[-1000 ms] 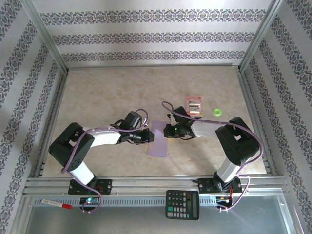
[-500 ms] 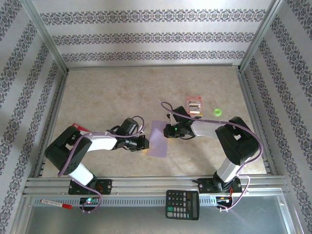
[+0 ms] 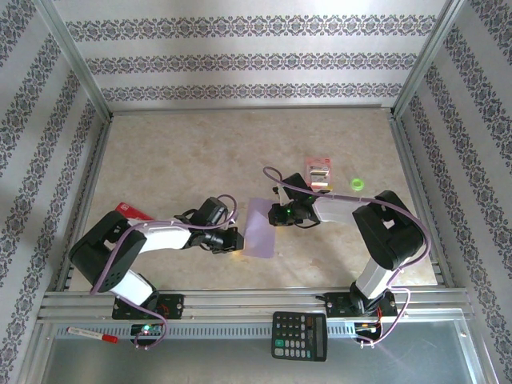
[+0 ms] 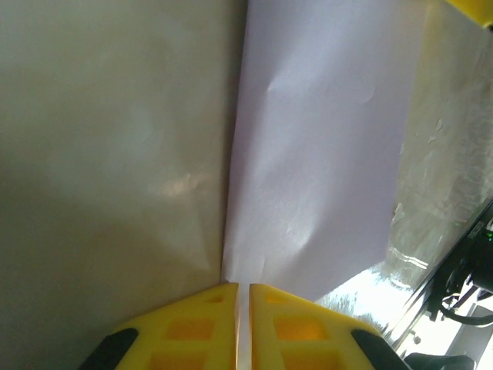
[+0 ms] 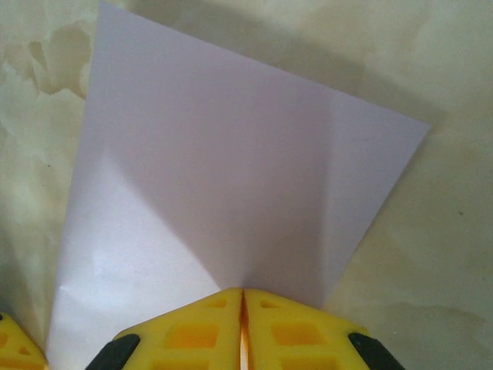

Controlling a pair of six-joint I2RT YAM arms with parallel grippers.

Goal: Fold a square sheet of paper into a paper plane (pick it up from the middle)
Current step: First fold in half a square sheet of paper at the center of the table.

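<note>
The right gripper is shut tight; the left is slightly open. The left gripper (image 4: 242, 288) is at the left edge of the thin, pale lavender square sheet of paper (image 3: 260, 228), close to its near corner. The right gripper (image 5: 243, 293) is pinched on the right edge, nearer the far end. The sheet is found in the middle of the beige stone-look table (image 3: 176, 152), between the two arms. A shadow is seen past one edge, so it may be lifted a little. It is likely to be held from both sides so that a neat fold can be made. No plane shape is seen yet.
</note>
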